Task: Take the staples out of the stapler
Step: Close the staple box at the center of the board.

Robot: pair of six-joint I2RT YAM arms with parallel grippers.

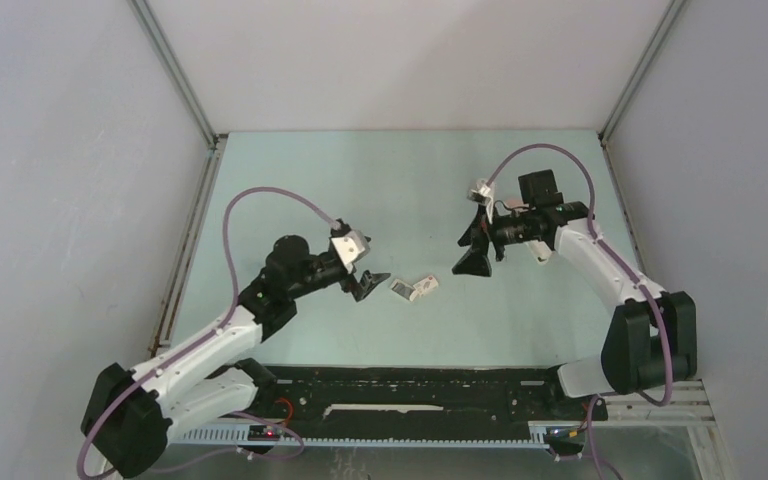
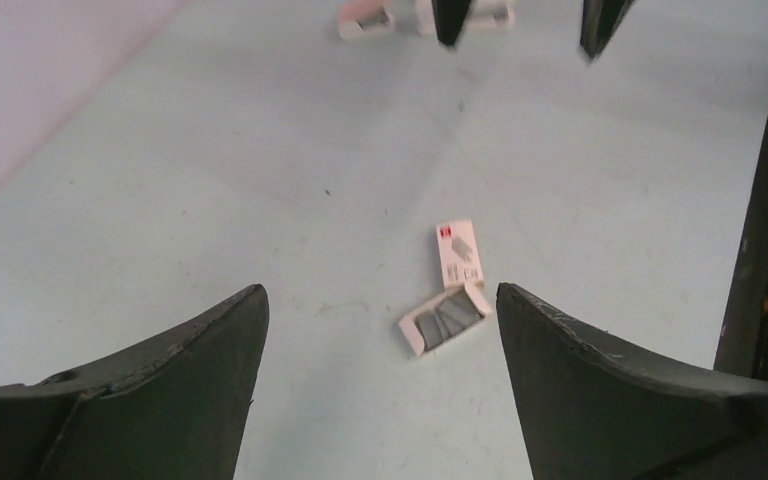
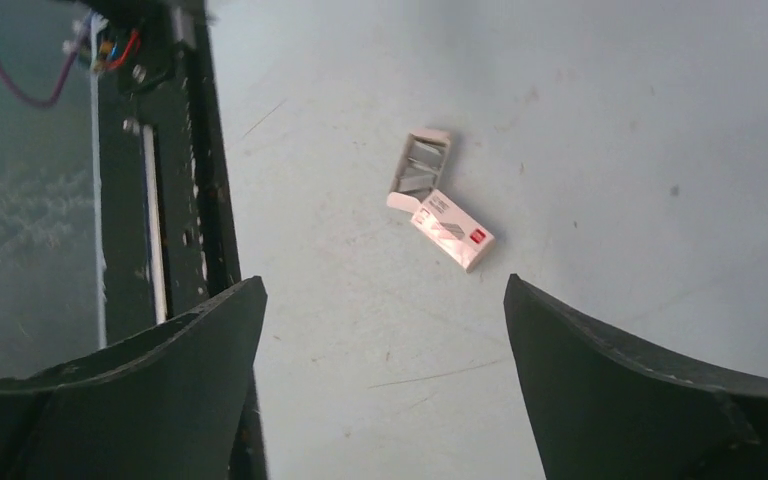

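Staples (image 2: 444, 315): tiny strips in tray (image 2: 409, 333), likely light, stiff, slippery; pinch long sides. Left gripper (image 2: 380, 290), right gripper (image 3: 384, 281): fingers (image 2: 180, 390) wide, empty.

One opened box (image 1: 415, 288), two arms (image 1: 200, 345).

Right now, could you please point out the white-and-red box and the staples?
white-and-red box (image 2: 458, 252), left wrist view, printed top face
staples (image 2: 443, 316), left wrist view, middle of the grey strips
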